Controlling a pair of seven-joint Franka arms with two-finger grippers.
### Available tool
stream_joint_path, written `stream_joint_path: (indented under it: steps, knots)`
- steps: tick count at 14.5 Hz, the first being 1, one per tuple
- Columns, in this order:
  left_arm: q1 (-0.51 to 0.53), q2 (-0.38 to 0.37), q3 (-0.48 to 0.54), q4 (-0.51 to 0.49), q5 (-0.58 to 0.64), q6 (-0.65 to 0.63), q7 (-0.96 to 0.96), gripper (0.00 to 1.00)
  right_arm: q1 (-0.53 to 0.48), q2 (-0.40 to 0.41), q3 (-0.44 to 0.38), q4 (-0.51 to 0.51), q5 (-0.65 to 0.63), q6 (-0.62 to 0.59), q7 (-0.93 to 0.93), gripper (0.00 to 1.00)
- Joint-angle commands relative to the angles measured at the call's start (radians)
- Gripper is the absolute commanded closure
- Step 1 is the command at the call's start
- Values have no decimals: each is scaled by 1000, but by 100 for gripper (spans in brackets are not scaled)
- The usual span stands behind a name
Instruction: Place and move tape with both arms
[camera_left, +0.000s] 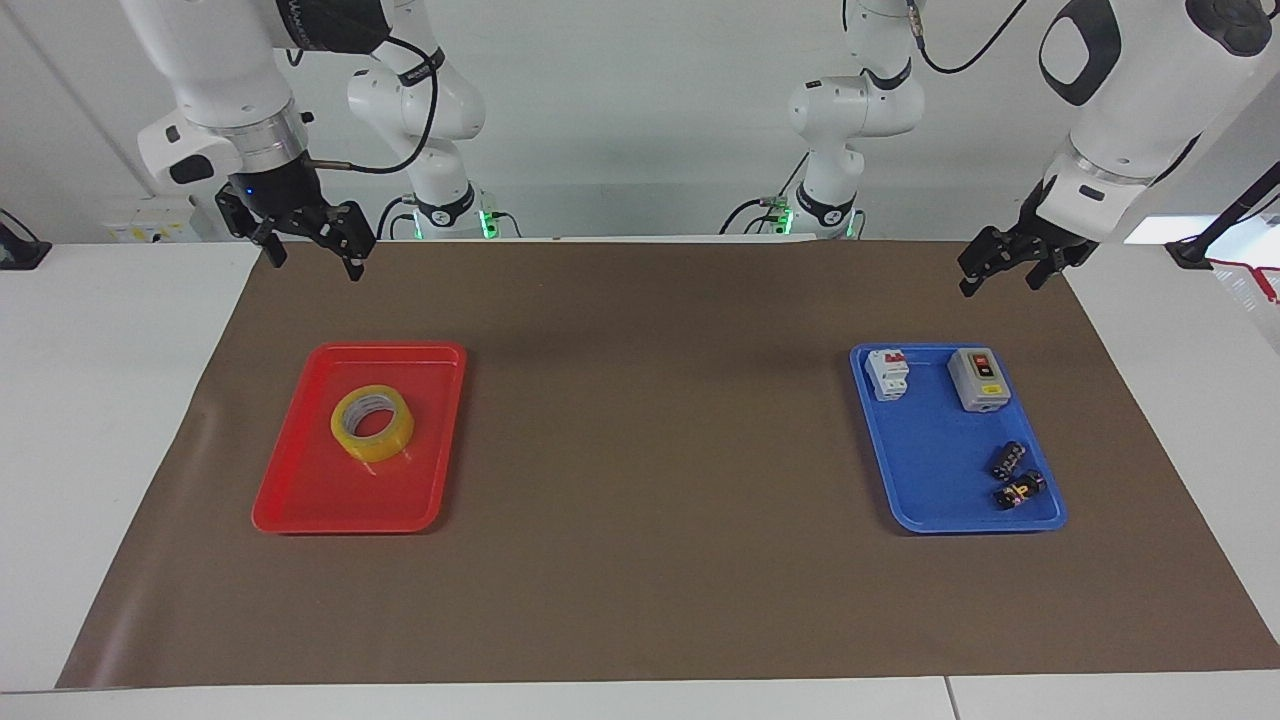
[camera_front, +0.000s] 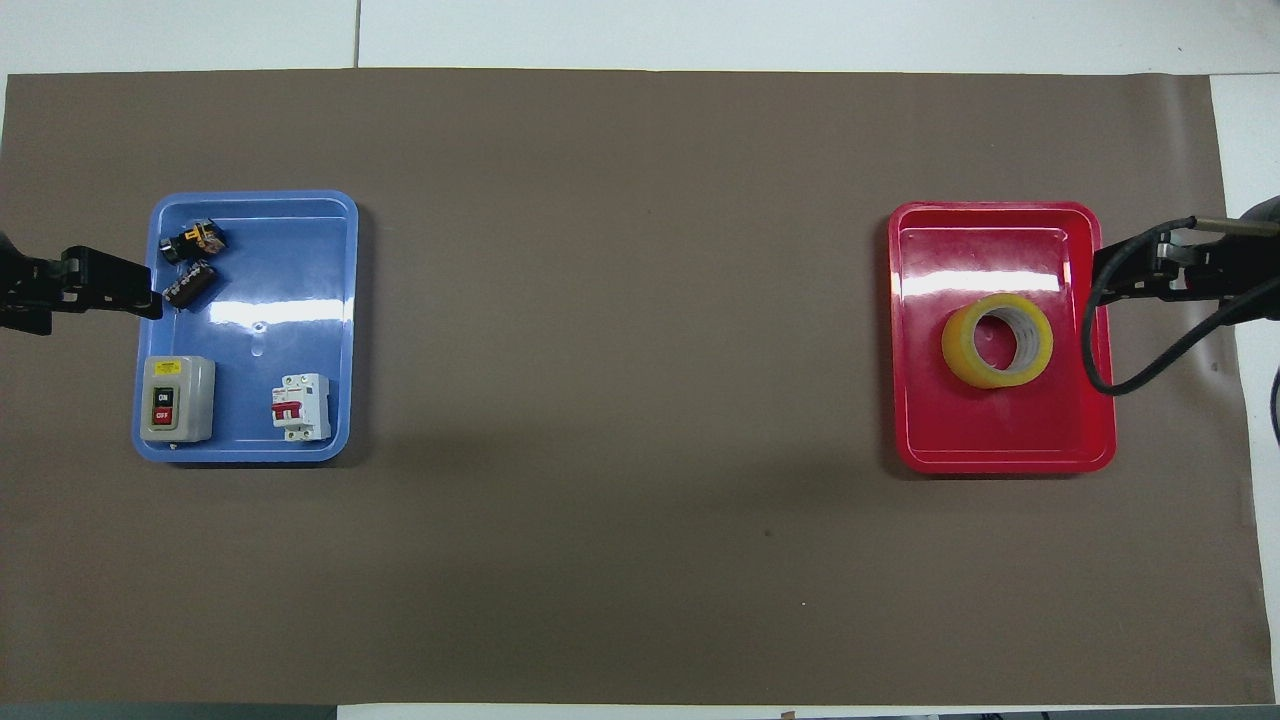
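Note:
The tape is a yellowish roll with a white core. It lies flat in the red tray toward the right arm's end of the table, and it also shows in the overhead view in that tray. My right gripper is open and empty, raised over the mat's edge nearest the robots, above and apart from the tray. In the overhead view it overlaps the tray's rim. My left gripper is open and empty, waiting in the air beside the blue tray; it also shows in the overhead view.
The blue tray holds a grey on/off switch box, a white circuit breaker and two small black cylindrical parts. A brown mat covers the table. A black cable loops from my right wrist over the red tray's rim.

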Motion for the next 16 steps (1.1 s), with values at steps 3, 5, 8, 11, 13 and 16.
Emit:
stream_joint_path:
  steps: [3,5,8,11,13,16]
  knots:
    - [15,-28,-5,-27,-26,1,12,0,192,8,-213,20,15,-24,-37,0]
    - [15,-28,-5,-29,-26,1,12,0,212,10,-238,18,15,-24,-38,0]
    - [15,-28,-5,-27,-26,1,12,0,209,8,-236,18,15,-24,-38,0]
    - [15,-28,-5,-29,-26,1,12,0,203,5,-236,12,15,-33,-38,0]
    - [15,-28,-5,-27,-26,1,12,0,197,5,-236,18,15,-35,-40,0]
    - [15,-28,-5,-27,-26,1,12,0,194,13,-235,43,32,-59,-71,0]
